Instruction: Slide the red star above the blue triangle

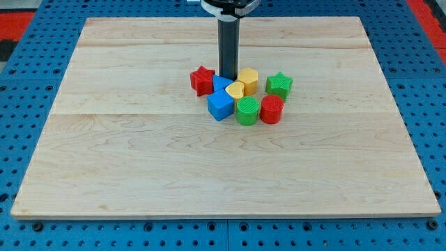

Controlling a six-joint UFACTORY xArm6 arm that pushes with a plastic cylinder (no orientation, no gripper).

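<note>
The red star lies at the left end of a tight cluster of blocks on the wooden board. The blue triangle sits just to its right, touching it, partly hiding my rod. My tip stands at the triangle's top edge, right of the red star and left of the yellow hexagon.
A blue cube lies below the triangle. A yellow heart, a green cylinder, a red cylinder and a green star fill the cluster's right side. Blue pegboard surrounds the board.
</note>
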